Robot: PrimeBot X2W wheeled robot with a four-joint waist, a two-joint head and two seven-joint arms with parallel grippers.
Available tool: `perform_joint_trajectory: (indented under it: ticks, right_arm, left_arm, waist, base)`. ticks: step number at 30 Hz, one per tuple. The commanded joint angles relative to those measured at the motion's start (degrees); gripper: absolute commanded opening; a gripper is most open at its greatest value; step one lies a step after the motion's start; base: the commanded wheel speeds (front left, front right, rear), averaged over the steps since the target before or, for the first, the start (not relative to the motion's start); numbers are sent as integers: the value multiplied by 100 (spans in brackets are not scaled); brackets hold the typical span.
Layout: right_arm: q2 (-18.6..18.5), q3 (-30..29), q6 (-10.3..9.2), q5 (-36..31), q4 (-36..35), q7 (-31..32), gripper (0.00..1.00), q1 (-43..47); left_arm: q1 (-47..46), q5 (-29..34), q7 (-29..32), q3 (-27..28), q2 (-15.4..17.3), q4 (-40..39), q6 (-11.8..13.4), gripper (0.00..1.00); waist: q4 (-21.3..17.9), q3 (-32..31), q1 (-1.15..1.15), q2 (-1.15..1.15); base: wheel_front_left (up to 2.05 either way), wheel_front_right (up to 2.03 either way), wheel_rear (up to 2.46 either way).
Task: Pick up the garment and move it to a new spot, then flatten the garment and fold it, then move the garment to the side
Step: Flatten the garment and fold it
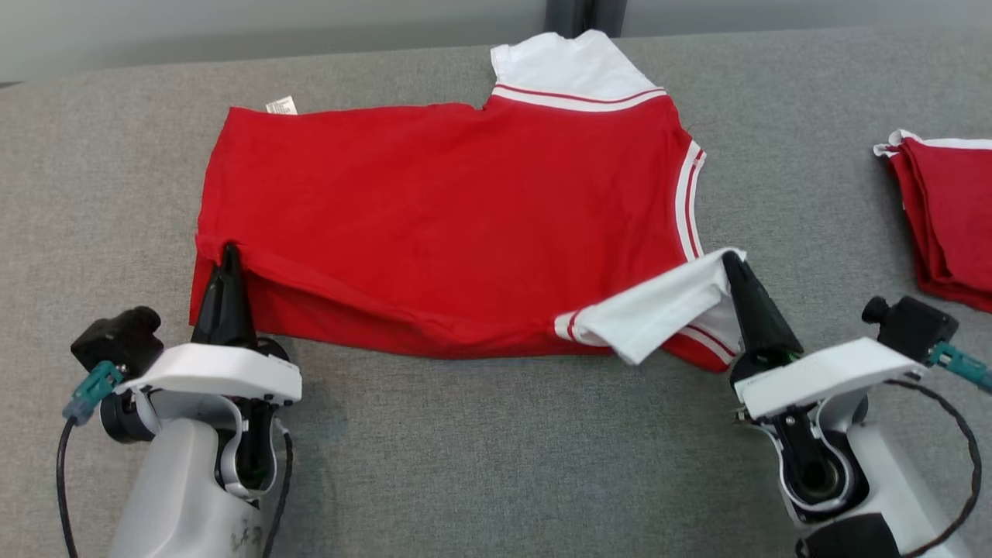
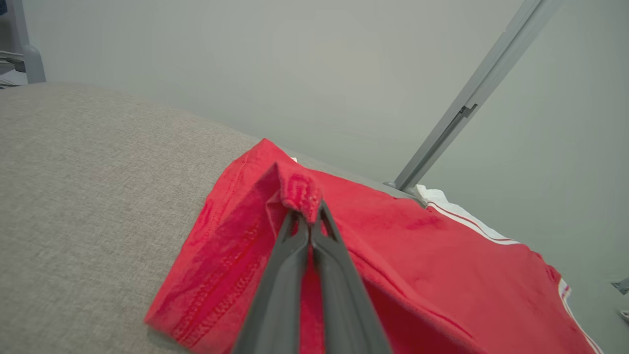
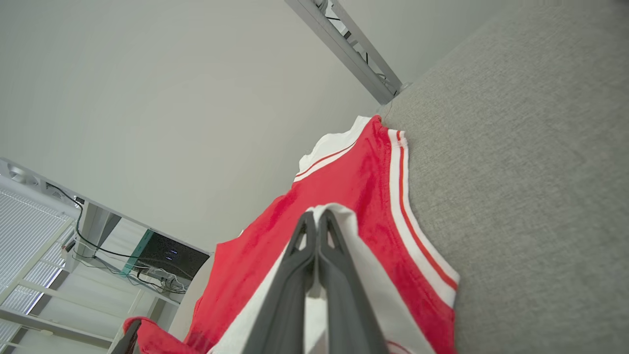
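The garment (image 1: 442, 201) is a red T-shirt with white sleeves and striped trim, spread across the grey table (image 1: 480, 449). My left gripper (image 1: 229, 252) is shut on a pinch of red hem at the near left corner, which bunches over the tips in the left wrist view (image 2: 308, 216). My right gripper (image 1: 730, 262) is shut on the near white sleeve (image 1: 659, 310), lifting it so it drapes off the tips. In the right wrist view the dark fingers (image 3: 295, 275) clamp white cloth (image 3: 363, 275), with the red body (image 3: 344, 191) beyond.
A folded stack of red garments (image 1: 949, 213) lies at the table's right edge. A grey post (image 1: 585, 15) stands behind the table's far edge. A white care label (image 1: 281, 105) sticks out at the shirt's far left corner.
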Motion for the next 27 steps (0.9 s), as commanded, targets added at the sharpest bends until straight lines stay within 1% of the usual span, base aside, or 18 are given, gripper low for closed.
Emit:
perform_joint_trajectory:
  ticks: [1,4,9,17,18,19,20,22,27]
  right_arm:
    - [-22,-26,5,-33,42,-55,0,-106]
    - [15,16,5,19,383,-151,0,-549]
    - [27,273,5,94,951,-265,0,-1187]
    - [34,718,5,272,1735,-531,0,-1856]
    - [30,753,5,265,1820,-599,19,-1928]
    - [32,822,5,229,1883,-643,100,-1996]
    - [34,855,5,236,1936,-714,100,-2047]
    - [33,921,5,346,2004,-806,100,-2115]
    - [31,1046,5,371,2003,-1009,100,-2237]
  left_arm:
    - [-129,40,-27,25,29,15,27,0]
    - [-373,101,-26,110,28,178,74,0]
    - [-632,167,-27,157,27,390,42,0]
    - [-824,303,-27,110,29,570,37,0]
    - [-828,304,-27,105,28,572,34,0]
    - [-829,302,-27,100,28,564,32,44]
    - [-827,292,-27,103,28,533,22,100]
    - [-788,286,-27,114,28,428,-8,100]
    - [-486,295,-26,168,28,104,-34,100]
  waist:
    - [-26,111,0,0]
    - [-80,255,0,0]
    - [-122,419,0,0]
    - [-96,530,0,0]
    - [-90,532,0,0]
    - [-86,533,0,0]
    - [-82,533,0,0]
    - [-73,525,0,0]
    - [-66,463,0,0]
  base:
    - [0,0,0]
    - [0,0,0]
    - [0,0,0]
    - [0,0,0]
    - [0,0,0]
    - [0,0,0]
    - [0,0,0]
    - [0,0,0]
    - [0,0,0]
